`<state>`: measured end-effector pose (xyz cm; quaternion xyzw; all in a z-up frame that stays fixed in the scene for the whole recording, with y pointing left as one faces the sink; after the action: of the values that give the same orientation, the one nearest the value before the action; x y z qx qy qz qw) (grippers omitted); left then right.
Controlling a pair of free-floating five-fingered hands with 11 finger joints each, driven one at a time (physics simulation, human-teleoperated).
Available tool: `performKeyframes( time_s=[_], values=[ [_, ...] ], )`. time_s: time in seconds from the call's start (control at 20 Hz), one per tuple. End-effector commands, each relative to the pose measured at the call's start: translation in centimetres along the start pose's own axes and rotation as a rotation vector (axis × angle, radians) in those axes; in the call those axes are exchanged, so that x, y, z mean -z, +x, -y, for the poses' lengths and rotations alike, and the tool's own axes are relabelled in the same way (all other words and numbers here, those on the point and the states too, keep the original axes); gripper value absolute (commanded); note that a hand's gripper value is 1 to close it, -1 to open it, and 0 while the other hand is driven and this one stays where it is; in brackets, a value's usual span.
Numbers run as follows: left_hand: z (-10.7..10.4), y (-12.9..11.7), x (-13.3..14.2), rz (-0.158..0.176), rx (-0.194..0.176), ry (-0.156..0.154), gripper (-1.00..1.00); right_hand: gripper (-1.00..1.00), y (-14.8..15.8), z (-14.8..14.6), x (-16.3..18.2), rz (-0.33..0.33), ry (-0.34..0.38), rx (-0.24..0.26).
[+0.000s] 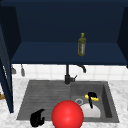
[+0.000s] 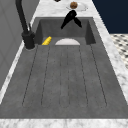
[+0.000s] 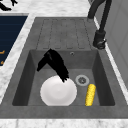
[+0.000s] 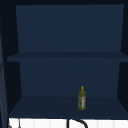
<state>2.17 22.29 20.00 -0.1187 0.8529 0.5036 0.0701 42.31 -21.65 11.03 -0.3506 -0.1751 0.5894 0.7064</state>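
Observation:
My right hand (image 1: 92, 97) hangs in the sink basin (image 1: 107, 100) with straight fingers pointing down at a white plate (image 1: 93, 112). In the right side view this hand (image 3: 53, 62) has its fingertips (image 3: 65, 78) at the far rim of the plate (image 3: 58, 92); I cannot tell if they touch. A yellow corn cob (image 3: 90, 94) lies apart on the basin floor near the drain (image 3: 82, 80). In the left side view the hand (image 2: 71, 18) is over the basin, beyond the plate (image 2: 67, 41) and the corn (image 2: 46, 40). My left hand (image 1: 37, 118) floats relaxed at the sink's front left corner, holding nothing.
A big red ball (image 1: 67, 115) sits at the front edge, between the hands. The black faucet (image 1: 68, 75) stands behind the ribbed drainboard (image 1: 45, 95). An olive bottle (image 1: 81, 45) stands on the cabinet shelf (image 4: 50, 107). A small dish with a brown item (image 2: 74, 5) rests on the counter.

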Motion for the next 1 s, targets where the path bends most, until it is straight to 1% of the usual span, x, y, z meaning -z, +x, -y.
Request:
performKeyframes(
  time_s=[0.0, 0.1, 0.2, 0.3, 0.4, 0.55, 0.6, 0.75, 0.9, 0.95],
  values=[
    [0.0, 0.0, 0.0, 0.0, 0.0, 0.0, 0.0, -1.0, 0.5, 1.8, 1.1, -0.004, 0.079, -0.023],
    [0.0, 0.0, 0.0, 0.0, 0.0, 0.0, 0.0, -1.0, 0.3, 3.1, 2.3, 0.013, 0.097, -0.019],
    [0.0, 0.0, 0.0, 0.0, 0.0, 0.0, 0.0, -1.0, 0.4, 4.1, 3.2, 0.019, 0.129, -0.027],
    [0.0, 0.0, 0.0, 0.0, 0.0, 0.0, 0.0, -1.0, 0.5, 4.8, 4.4, 0.029, 0.144, -0.036],
    [0.0, 0.0, 0.0, 0.0, 0.0, 0.0, 0.0, -1.0, 0.0, 5.1, 5.2, 0.042, 0.136, -0.033],
    [0.0, 0.0, 0.0, 0.0, 0.0, 0.0, 0.0, -1.0, -0.5, 4.8, 6.7, 0.058, 0.126, -0.003],
    [0.0, 0.0, 0.0, 0.0, 0.0, 0.0, 0.0, -1.0, -0.2, 4.4, 8.0, 0.059, 0.126, -0.004],
    [0.0, 0.0, 0.0, 0.0, 0.0, 0.0, 0.0, -1.0, 0.0, 3.3, 10.7, 0.043, 0.072, -0.003],
    [0.0, 0.0, 0.0, 0.0, 0.0, 0.0, 0.0, -1.0, 1.2, 3.7, 14.3, 0.035, 0.059, -0.015],
    [0.0, 0.0, 0.0, 0.0, 0.0, 0.0, 0.0, -1.0, 1.4, 4.1, 15.1, 0.022, 0.049, -0.022]
  ],
)
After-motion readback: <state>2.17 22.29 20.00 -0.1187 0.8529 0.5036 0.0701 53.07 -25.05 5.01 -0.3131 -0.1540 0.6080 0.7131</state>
